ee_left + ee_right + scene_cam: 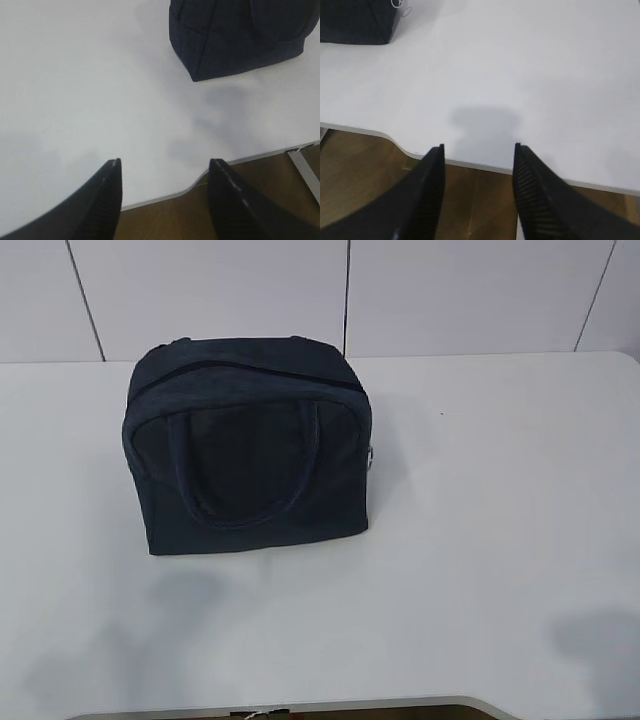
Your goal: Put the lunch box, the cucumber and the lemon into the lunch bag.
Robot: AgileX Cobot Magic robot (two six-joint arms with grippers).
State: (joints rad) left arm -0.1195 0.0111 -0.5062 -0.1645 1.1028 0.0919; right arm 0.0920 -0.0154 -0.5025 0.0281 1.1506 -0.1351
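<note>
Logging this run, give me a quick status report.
Both grippers, left and right, open, empty, at table edge. Lunch bag upright, zipped. No food or lunch box visible. Nothing obstructing.

The lunch bag (250, 445) is matt dark cloth; the table (480, 490) looks smooth, matt white.

Zipped navy lunch bag (250, 445) upright on white table (480, 540).
</note>
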